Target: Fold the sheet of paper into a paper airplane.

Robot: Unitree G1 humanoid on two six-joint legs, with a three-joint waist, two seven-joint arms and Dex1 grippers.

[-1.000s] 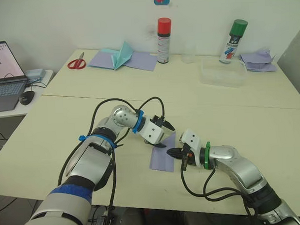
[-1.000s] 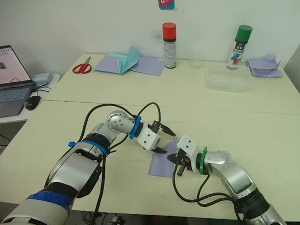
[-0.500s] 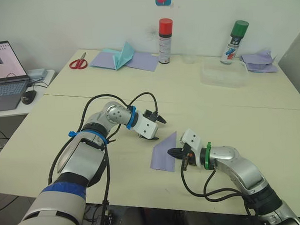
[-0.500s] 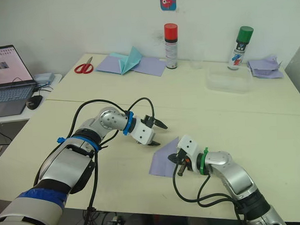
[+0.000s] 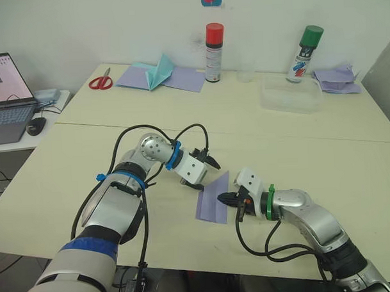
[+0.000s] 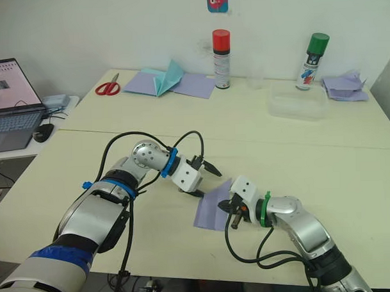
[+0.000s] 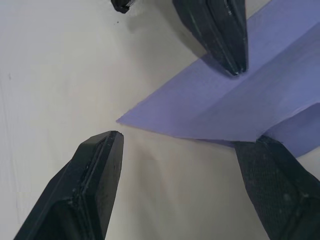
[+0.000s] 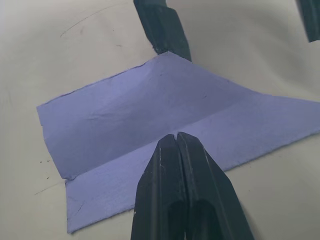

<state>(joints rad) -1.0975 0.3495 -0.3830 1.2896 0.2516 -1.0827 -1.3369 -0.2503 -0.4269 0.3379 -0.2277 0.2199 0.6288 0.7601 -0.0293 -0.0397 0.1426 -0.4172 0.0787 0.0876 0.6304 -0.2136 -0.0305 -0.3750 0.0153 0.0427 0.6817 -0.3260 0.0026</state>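
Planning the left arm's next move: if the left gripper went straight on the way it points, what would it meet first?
Probably the sheet of paper: the open left gripper points at its near edge. The shut right gripper presses on it just beyond.

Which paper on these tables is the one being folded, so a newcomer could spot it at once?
Look at the near table, right between the two grippers. The sheet of paper lies flat there, with the shut right gripper pressing its edge and the open left gripper at its far corner. It is small, creased and pale lavender-blue, unlike the wider lavender sheets with teal paper on the far table.
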